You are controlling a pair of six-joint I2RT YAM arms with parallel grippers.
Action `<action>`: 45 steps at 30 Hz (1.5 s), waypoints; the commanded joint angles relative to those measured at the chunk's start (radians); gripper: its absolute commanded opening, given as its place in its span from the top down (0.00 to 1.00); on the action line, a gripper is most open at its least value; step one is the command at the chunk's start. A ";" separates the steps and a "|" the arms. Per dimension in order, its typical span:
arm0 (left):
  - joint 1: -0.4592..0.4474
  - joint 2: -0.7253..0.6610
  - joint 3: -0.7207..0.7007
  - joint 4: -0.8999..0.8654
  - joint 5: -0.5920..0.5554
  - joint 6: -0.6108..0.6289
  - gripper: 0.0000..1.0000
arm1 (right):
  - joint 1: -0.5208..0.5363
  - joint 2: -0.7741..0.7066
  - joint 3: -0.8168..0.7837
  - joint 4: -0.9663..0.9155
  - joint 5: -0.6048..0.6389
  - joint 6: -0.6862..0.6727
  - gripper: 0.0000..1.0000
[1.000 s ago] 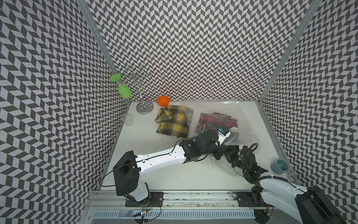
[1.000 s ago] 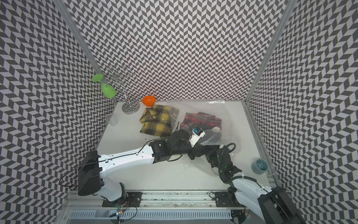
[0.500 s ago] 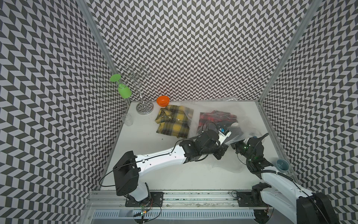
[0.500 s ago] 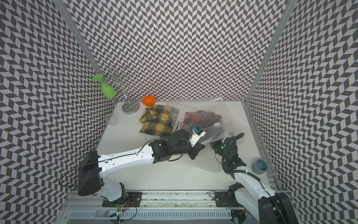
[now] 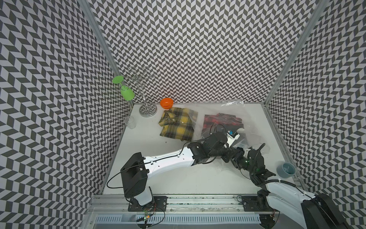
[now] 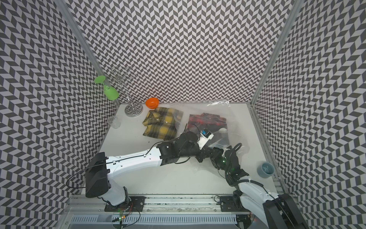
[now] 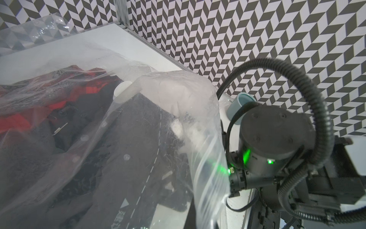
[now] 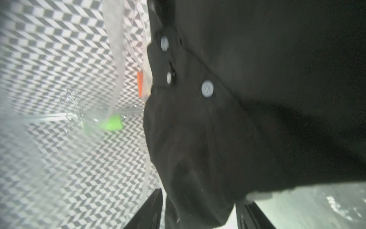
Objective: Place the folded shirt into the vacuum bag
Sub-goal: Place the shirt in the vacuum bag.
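The vacuum bag [image 5: 251, 126] [image 6: 235, 126] lies clear and crinkled on the right of the table, its round white valve [image 5: 240, 130] on top. A red plaid shirt [image 5: 221, 121] [image 7: 15, 119] is inside it. In the left wrist view a black folded shirt [image 7: 138, 138] shows through the plastic [image 7: 178, 89]. My left gripper [image 5: 230, 156] [image 7: 190, 216] is shut on the bag's near edge and holds it up. My right gripper [image 5: 238, 157] [image 8: 200, 214] is right beside it, open, with the black shirt [image 8: 257, 99] between its spread fingers [image 8: 150, 210].
A yellow plaid shirt [image 5: 177, 125] lies left of the bag. At the back left are an orange bowl [image 5: 166, 103], a wire glass stand [image 5: 145, 99] with a green glass [image 5: 126, 93], and a clear cup [image 5: 130, 122]. A blue-grey cup [image 5: 286, 169] stands by the right wall.
My right gripper has gone from shut to open. Its arm drew off to the right, then came back beside the left gripper. The left arm has shifted slightly to the right.
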 commanded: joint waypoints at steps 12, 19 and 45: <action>-0.036 -0.019 0.029 -0.013 -0.008 0.001 1.00 | 0.014 0.230 0.189 0.270 0.043 0.034 0.71; -0.039 -0.049 -0.001 -0.003 -0.006 -0.015 1.00 | -0.204 0.106 0.305 0.225 0.014 -0.089 0.88; -0.067 -0.054 0.036 0.017 0.034 -0.039 1.00 | 0.054 0.345 0.244 0.420 0.253 -0.079 0.87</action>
